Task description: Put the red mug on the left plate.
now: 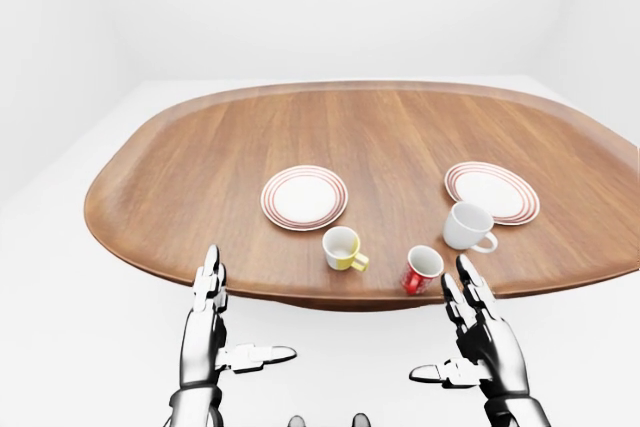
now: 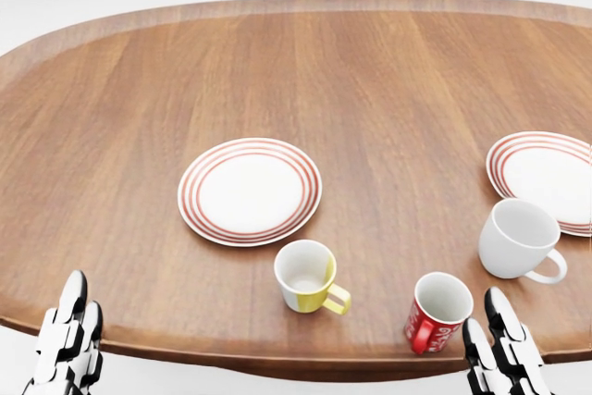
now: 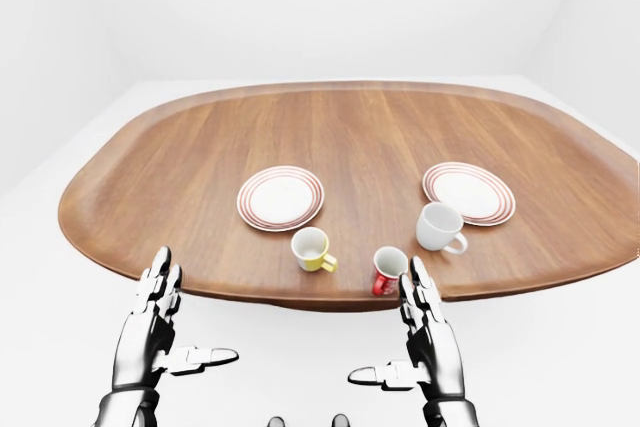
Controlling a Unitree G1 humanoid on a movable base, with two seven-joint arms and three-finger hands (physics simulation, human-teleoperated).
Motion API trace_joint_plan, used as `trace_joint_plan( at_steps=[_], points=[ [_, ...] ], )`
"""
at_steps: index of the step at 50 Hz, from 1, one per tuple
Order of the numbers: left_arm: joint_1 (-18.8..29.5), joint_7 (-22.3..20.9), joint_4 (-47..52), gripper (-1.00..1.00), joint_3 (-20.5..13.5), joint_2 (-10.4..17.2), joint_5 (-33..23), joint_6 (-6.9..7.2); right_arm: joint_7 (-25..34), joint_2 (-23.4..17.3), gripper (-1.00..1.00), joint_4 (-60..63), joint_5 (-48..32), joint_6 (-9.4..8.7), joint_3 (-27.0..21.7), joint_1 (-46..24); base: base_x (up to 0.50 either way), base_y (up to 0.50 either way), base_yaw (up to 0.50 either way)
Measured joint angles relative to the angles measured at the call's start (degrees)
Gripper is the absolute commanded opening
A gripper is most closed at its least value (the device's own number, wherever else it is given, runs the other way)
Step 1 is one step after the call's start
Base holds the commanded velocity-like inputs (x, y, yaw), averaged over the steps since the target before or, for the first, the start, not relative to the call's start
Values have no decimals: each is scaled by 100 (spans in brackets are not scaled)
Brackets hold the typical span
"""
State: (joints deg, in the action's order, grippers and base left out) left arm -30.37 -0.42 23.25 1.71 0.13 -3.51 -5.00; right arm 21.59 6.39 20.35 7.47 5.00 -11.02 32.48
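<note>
Seen on an oval wooden table (image 2: 388, 71): two red-ringed white plates, the left plate (image 2: 250, 191) mid-table, the right plate (image 2: 548, 178) at the right edge. Nearer the bottom edge, a yellow mug (image 2: 306, 276), a red mug (image 2: 437, 311) and a white mug (image 2: 515, 239). Fingertips of the left hand (image 2: 68, 333) and right hand (image 2: 501, 347) at the bottom corners.

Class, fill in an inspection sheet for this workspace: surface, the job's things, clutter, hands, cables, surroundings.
Surface: oval wooden table.
Job's things: red mug upright near the table's bottom edge in the head view; left plate bare.
Clutter: yellow mug, white mug, right plate.
Hands: left hand and right hand open, holding nothing, short of the table.
Cables: nothing seen.
Surroundings: plain white room.
</note>
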Motion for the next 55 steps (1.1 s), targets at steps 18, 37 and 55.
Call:
trace_joint_plan(
  at_steps=[18,37,55],
  points=[
    [-49,0,-16,100,11,12,3,0,58,11,100,-33,18,0,12,36,28,50,0],
    [-91,1,-27,100,22,20,3,0,131,-11,100,-42,49,0,56,76,38,21,0],
    [-98,6,-35,100,31,27,3,0,108,-19,100,-60,-12,0,95,27,50,18,0]
  ],
)
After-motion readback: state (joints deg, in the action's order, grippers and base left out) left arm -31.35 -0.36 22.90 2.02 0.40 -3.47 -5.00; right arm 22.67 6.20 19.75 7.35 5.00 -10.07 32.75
